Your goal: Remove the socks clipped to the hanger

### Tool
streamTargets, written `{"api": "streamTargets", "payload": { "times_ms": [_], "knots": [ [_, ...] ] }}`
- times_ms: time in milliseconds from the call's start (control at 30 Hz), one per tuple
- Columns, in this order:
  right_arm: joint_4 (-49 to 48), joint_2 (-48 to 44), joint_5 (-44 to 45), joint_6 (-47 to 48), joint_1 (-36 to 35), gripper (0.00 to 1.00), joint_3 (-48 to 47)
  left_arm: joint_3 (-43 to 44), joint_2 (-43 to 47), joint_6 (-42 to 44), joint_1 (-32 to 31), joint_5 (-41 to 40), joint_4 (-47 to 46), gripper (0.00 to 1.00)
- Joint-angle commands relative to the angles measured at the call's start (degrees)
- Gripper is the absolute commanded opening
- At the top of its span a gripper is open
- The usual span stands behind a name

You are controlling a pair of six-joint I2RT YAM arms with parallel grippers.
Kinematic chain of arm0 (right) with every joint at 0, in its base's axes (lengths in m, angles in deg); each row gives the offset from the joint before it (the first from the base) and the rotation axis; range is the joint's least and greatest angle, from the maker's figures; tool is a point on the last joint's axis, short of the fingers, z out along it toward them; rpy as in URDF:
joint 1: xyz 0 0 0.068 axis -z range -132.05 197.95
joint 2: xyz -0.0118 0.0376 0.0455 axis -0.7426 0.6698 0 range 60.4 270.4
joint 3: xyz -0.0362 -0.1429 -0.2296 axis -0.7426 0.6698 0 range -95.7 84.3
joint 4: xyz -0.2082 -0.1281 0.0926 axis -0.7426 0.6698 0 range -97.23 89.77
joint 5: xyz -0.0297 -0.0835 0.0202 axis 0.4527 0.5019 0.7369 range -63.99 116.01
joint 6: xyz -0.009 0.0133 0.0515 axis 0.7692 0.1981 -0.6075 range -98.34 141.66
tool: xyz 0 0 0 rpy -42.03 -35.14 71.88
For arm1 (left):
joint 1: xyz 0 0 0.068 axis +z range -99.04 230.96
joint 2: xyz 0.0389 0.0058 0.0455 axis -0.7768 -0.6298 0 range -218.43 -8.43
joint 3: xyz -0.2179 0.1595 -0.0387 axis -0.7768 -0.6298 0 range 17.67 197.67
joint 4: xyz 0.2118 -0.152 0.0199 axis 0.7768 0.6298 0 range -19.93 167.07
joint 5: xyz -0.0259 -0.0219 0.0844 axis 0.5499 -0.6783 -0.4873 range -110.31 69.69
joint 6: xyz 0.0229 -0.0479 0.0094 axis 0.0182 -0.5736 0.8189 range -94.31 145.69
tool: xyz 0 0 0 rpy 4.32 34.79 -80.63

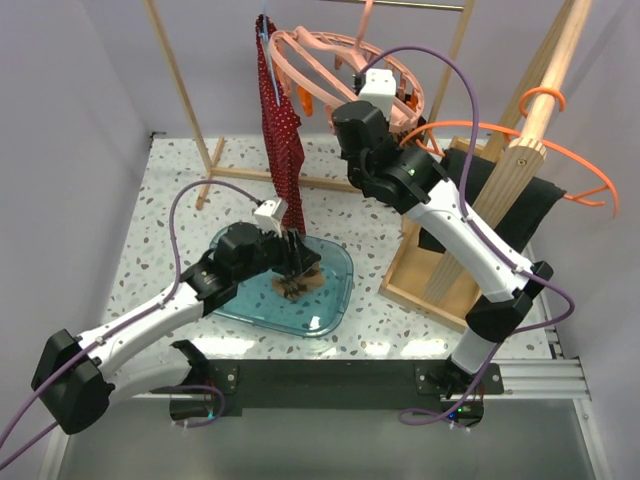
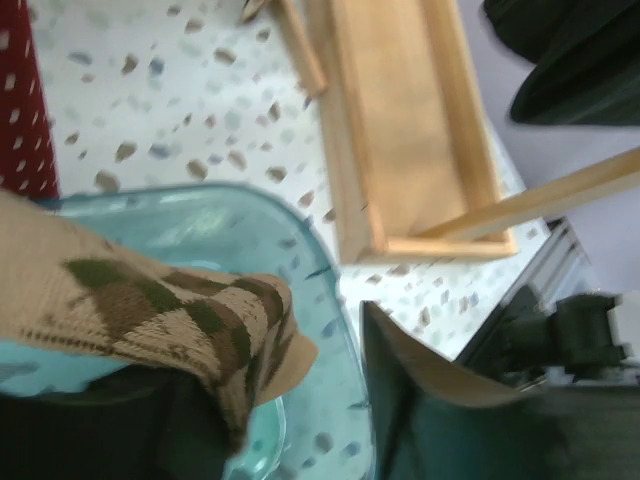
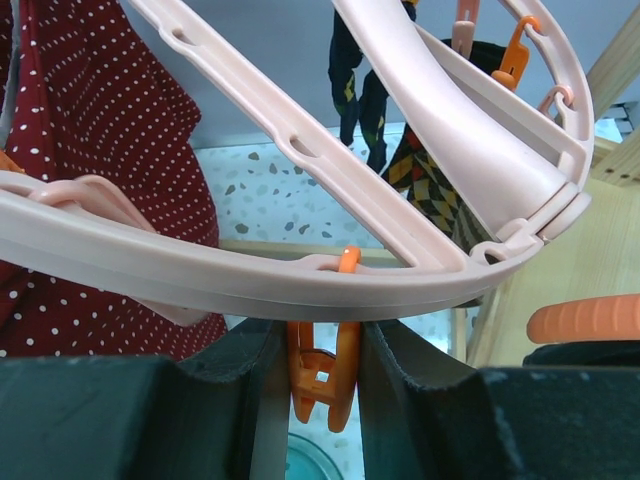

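Observation:
The salmon-pink round hanger (image 1: 310, 62) hangs at the top of the wooden rack. My right gripper (image 1: 385, 95) is raised under its ring (image 3: 300, 270). Its fingers are shut on an orange peg (image 3: 325, 380) from both sides, and no sock shows in that peg. Dark socks with yellow and red marks (image 3: 425, 175) hang from pegs further along the ring. My left gripper (image 1: 297, 262) is low over the blue tray (image 1: 335, 290), jaws apart. A brown-and-tan checkered sock (image 2: 150, 300) is draped over its left finger and reaches into the tray (image 2: 330, 300).
A long red white-dotted garment (image 1: 282, 130) hangs left of the hanger. A thin orange hanger (image 1: 590, 165) and a black cloth (image 1: 520, 200) are on the rack's right post. The rack's wooden base frame (image 2: 410, 130) lies right of the tray.

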Motion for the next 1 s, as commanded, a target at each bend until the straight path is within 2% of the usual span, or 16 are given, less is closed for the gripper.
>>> {"api": "streamTargets", "payload": {
  "times_ms": [0, 33, 100, 233, 333, 367, 467, 533, 700, 767, 800, 833, 933, 967],
  "knots": [
    [-1.9, -2.8, -1.6, -0.5, 0.0, 0.00, -0.2, -1.9, 2.9, -0.4, 0.0, -0.5, 0.1, 0.65],
    [-2.0, -2.8, -2.1, -0.3, 0.1, 0.00, -0.2, -1.7, 3.2, -0.1, 0.0, -0.5, 0.0, 0.74],
    [-1.8, -2.6, -2.9, -0.1, 0.1, 0.00, -1.1, -0.3, 3.3, 0.6, 0.0, -0.5, -0.4, 0.79],
    [-0.4, -1.4, -5.4, 0.0, 0.1, 0.00, -3.3, 2.2, 2.2, 0.4, -0.1, -0.2, -1.8, 0.78],
    [-0.1, -1.1, -7.5, -0.4, 0.0, 0.00, -3.5, 2.7, 2.4, -1.0, -2.0, -3.3, -3.8, 0.67],
    [-0.1, -1.1, -7.8, -0.2, 0.0, 0.01, -3.4, 2.0, 3.0, -1.5, -3.5, -4.9, -5.0, 0.66],
    [0.5, -0.2, -8.8, -0.1, 0.0, 0.02, -5.1, -0.8, 5.3, -3.6, -4.5, -10.2, -8.5, 0.66],
    [0.6, 0.1, -10.3, -0.5, 0.1, 0.02, -5.9, -1.6, 4.7, -2.9, -4.6, -9.7, -13.7, 0.70],
    [0.4, 0.0, -13.1, -1.8, 0.0, 0.03, -6.2, 3.7, -9.7, 4.1, -5.5, -4.5, -25.9, 0.76],
    [1.4, 0.7, -13.9, -2.2, 0.0, 0.03, -7.8, 5.4, -17.0, 5.6, -6.1, -6.1, -34.6, 0.77],
    [1.8, 0.8, -14.2, -2.6, 0.0, 0.03, -8.3, 6.1, -19.5, 6.0, -6.2, -6.3, -41.1, 0.81],
    [1.8, 0.8, -14.2, -2.7, 0.0, 0.04, -8.5, 7.0, -22.2, 6.3, -6.4, -6.3, -43.6, 0.83],
    [1.3, 0.2, -13.9, -2.8, 0.1, 0.05, -8.0, 14.3, -35.6, 8.1, -6.3, -6.3, -48.2, 0.84],
    [1.2, -0.1, -13.7, -2.6, 0.0, 0.06, -8.0, 19.2, -38.1, 9.1, -6.3, -5.5, -48.4, 0.85]
  ]
}}
